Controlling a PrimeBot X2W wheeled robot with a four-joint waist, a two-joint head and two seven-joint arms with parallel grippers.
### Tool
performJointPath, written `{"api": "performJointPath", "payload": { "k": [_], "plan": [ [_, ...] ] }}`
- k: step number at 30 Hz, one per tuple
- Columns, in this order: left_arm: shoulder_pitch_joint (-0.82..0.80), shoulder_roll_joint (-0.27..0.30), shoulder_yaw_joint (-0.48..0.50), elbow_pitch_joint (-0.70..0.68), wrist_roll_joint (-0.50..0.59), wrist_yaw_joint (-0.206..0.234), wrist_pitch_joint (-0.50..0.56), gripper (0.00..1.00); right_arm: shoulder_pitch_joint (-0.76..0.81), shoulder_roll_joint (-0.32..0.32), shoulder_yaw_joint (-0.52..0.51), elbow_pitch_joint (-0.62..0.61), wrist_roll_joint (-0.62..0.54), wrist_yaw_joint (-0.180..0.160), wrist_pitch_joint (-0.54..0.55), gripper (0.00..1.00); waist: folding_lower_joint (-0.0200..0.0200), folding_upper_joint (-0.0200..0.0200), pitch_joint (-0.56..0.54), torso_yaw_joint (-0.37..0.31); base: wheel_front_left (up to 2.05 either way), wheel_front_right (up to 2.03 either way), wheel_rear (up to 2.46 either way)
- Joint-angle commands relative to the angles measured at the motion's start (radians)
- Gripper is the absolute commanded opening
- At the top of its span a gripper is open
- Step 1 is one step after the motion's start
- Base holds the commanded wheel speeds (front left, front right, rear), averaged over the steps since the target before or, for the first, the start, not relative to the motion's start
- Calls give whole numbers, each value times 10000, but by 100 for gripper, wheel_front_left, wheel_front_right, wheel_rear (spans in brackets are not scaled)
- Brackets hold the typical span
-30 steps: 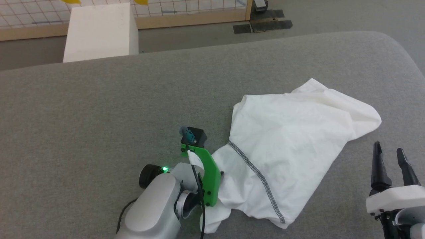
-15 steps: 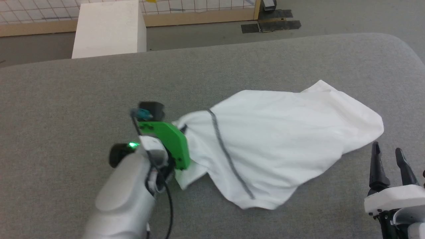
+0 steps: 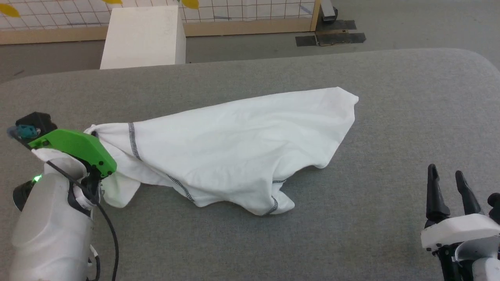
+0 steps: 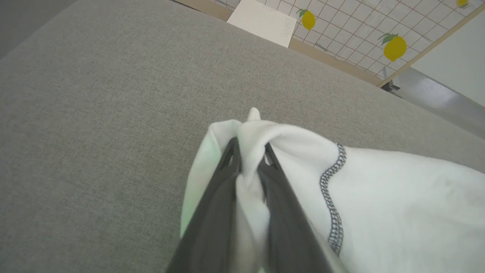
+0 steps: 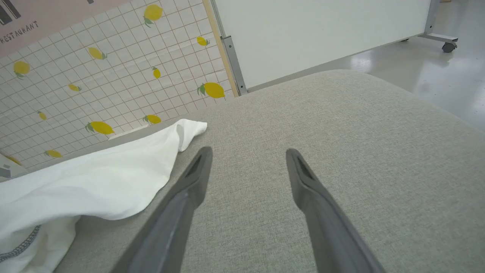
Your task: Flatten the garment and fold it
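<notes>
Head view: a white garment (image 3: 242, 144) lies crumpled across the middle of a grey padded table (image 3: 390, 214), its bunched left end at a green wrist mount (image 3: 74, 146), far left. The right gripper (image 3: 445, 171), lower right, is well apart from it, fingers spread.

Left wrist view: the left gripper (image 4: 250, 148) pinches a fold of the garment, bottom centre.

Right wrist view: spread fingers over bare table; garment at lower left.

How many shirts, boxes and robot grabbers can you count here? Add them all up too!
Shirts: 1, the white garment
Boxes: 1, the white box
Grabbers: 2, the left gripper pinching the garment and the right gripper open
Total: 4
</notes>
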Motion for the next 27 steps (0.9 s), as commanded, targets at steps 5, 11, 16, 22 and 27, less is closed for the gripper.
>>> {"api": "performJointPath", "payload": {
  "k": [5, 11, 16, 22, 27],
  "plan": [
    [491, 179, 395, -1213, 70, -600, -2015, 100, -22, 5, 203, 70, -13, -13, 197, 100, 0, 0, -130, 253, 0, 0, 0],
    [2258, 174, 521, -3392, 1314, -590, -4922, 100, -159, 5, 531, 118, 55, -13, 1076, 100, 0, 0, -219, 566, 0, 0, 0],
    [4230, -800, 801, -5291, 2271, -262, -5045, 100, -172, 5, 1339, 67, 61, -13, 2457, 100, 0, 0, -146, 871, 0, 0, 0],
    [5549, -1877, 1296, -5763, 2526, -437, -5049, 100, -448, 5, 3441, -117, 27, -13, 4474, 100, 0, 0, -94, 1026, 0, 0, 0],
    [5628, -2251, 1371, -5706, 2790, -793, -5050, 100, -1220, 5, 4657, 323, 69, -13, 5706, 100, 0, 0, 19, 1216, 0, 0, 0]
  ]
}}
